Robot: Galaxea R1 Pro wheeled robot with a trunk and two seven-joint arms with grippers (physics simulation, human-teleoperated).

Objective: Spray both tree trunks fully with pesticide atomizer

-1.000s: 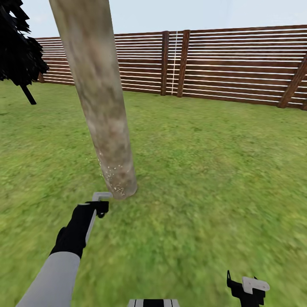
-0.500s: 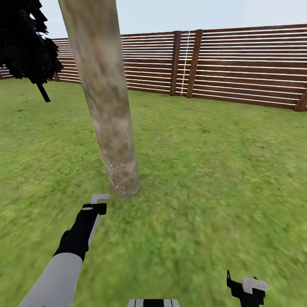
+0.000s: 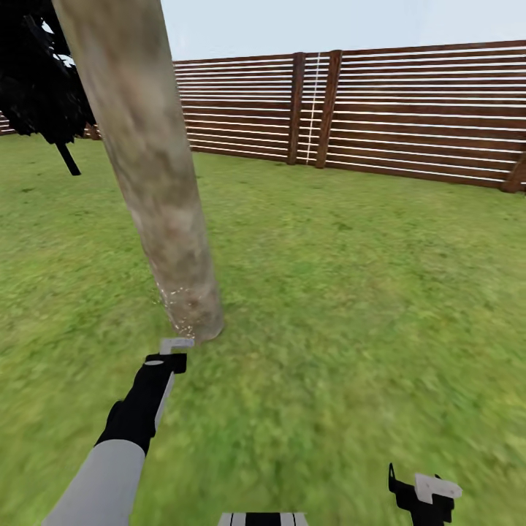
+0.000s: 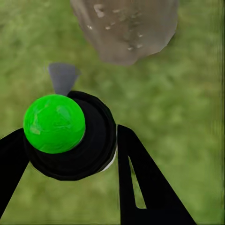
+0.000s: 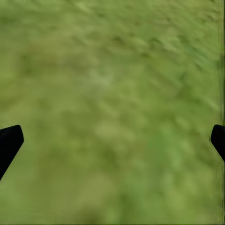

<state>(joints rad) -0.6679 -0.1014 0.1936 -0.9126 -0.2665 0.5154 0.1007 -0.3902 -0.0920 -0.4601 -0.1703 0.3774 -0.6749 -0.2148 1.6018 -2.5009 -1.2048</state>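
Note:
A thick, pale grey-brown tree trunk (image 3: 157, 190) rises from the lawn at the left of the head view, with white specks low on its bark (image 3: 179, 299). My left gripper (image 3: 165, 362) is shut on the pesticide atomizer (image 4: 89, 140), a black body with a bright green ball top (image 4: 54, 123). Its grey nozzle (image 3: 176, 344) sits just short of the trunk's base (image 4: 126, 28). My right gripper (image 3: 425, 488) hangs low at the right over grass, open, with its black fingertips (image 5: 9, 143) far apart and nothing between them.
A brown slatted wooden fence (image 3: 409, 109) closes the lawn at the back. A slim near-black tree (image 3: 44, 88) stands at the far left behind the trunk. Open grass (image 3: 351, 292) stretches to the right of the trunk.
The whole picture has shifted, so the camera moved: the trunk now stands larger and further left. My left gripper with the atomizer stays pointed at the trunk's base. The right gripper has not moved.

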